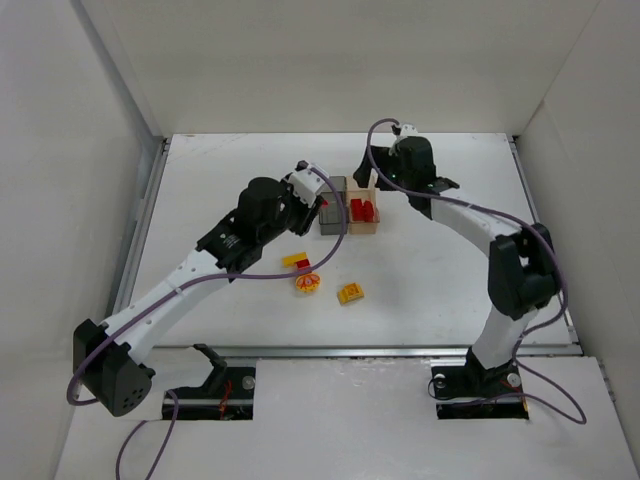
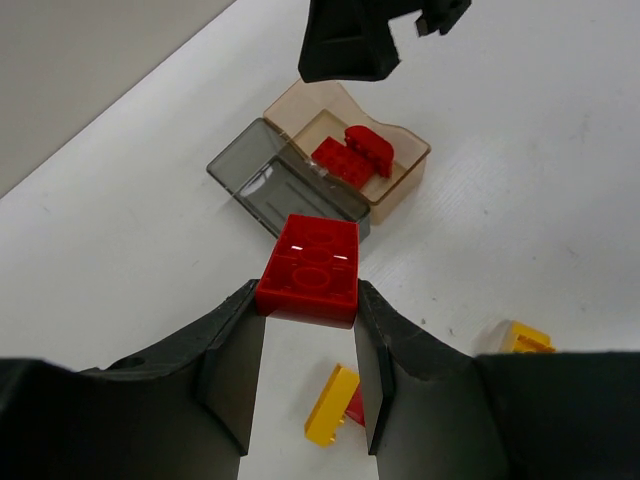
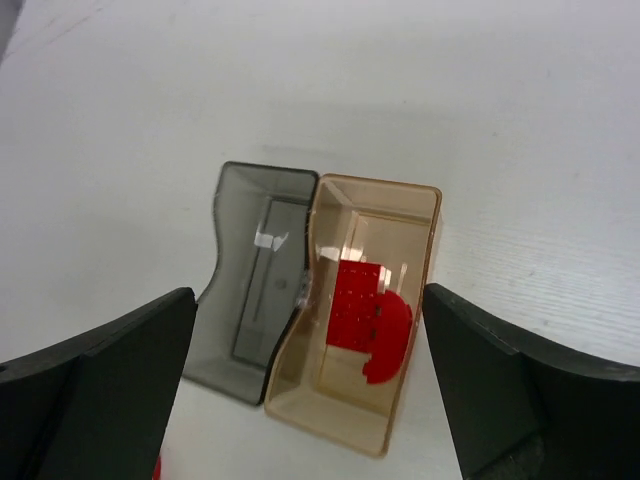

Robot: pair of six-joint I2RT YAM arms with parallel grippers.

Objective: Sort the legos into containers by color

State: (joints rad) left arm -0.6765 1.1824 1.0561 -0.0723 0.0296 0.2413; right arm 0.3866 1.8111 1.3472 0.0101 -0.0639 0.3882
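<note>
The left claw point(image 2: 307, 305) pinched a red lego brick point(image 2: 312, 262) between its fingers, just beside the grey bin point(image 2: 262, 175), on the side toward the counter's point(image 1: 440, 280) left edge. The right claw point(image 3: 310, 345) was spread wide with nothing in it, hovering over the joined bins. The tan bin point(image 3: 400, 205) held red pieces point(image 3: 368, 315) (two, going by the left wrist view). Both bins sat toward the far edge, around mid-width. Loose pieces lay nearer the near edge: a yellow brick point(image 1: 351, 293), a yellow-and-red piece point(image 1: 295, 260) and a round yellow-red one point(image 1: 308, 283).
</note>
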